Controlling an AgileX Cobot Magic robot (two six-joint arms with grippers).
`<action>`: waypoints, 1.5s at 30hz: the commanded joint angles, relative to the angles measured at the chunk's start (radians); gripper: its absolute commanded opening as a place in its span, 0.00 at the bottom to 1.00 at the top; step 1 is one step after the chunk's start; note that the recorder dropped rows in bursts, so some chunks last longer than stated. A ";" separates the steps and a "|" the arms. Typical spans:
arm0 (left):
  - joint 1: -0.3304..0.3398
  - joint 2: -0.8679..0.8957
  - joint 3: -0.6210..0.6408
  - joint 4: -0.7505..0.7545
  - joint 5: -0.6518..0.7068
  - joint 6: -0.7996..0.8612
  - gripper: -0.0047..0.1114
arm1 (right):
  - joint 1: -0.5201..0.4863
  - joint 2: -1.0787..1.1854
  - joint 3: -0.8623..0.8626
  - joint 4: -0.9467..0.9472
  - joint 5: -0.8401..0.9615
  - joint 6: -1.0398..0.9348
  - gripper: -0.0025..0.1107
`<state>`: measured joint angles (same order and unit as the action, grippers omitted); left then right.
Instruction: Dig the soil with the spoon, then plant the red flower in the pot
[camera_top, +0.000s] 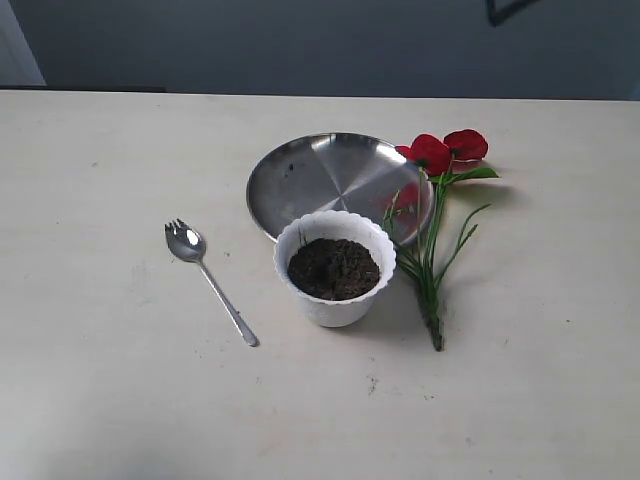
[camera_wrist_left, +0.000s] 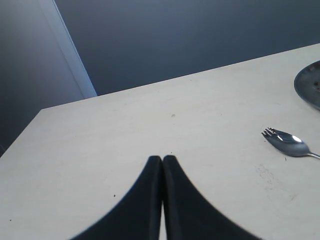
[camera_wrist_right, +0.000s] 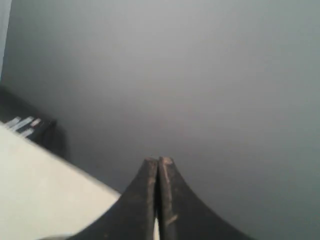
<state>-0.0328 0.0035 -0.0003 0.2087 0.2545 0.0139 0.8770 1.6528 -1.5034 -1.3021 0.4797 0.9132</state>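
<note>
The white scalloped pot (camera_top: 334, 300) stands mid-table, filled with dark soil (camera_top: 334, 268). To its left the silver spoon (camera_top: 210, 280) lies flat, tined bowl pointing away; its bowl also shows in the left wrist view as the spoon (camera_wrist_left: 287, 143). The red flower (camera_top: 440, 152) lies on the table right of the pot, its green stems running toward the front. Only a dark bit of my right gripper appears at the top of the exterior view. My left gripper (camera_wrist_left: 162, 159) is shut and empty, above bare table well short of the spoon. My right gripper (camera_wrist_right: 158, 161) is shut and empty, pointing past the table edge at a grey wall.
A round shiny steel plate (camera_top: 300, 180) sits just behind the pot, touching the flower's leaves; its rim (camera_wrist_left: 306, 87) shows in the left wrist view. The pale table (camera_top: 120, 400) stretches wide on every side. A dark wall lies behind the far edge.
</note>
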 joint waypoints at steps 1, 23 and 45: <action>0.001 -0.004 0.000 -0.005 -0.011 -0.003 0.04 | 0.046 0.114 -0.211 0.963 0.236 -0.887 0.02; 0.001 -0.004 0.000 -0.005 -0.011 -0.003 0.04 | 0.172 0.684 -0.541 1.365 0.705 -1.045 0.02; 0.001 -0.004 0.000 -0.005 -0.011 -0.003 0.04 | 0.172 0.786 -0.563 1.365 0.672 -0.988 0.37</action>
<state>-0.0328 0.0035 -0.0003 0.2087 0.2545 0.0139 1.0499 2.4271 -2.0604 0.0797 1.1396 -0.0820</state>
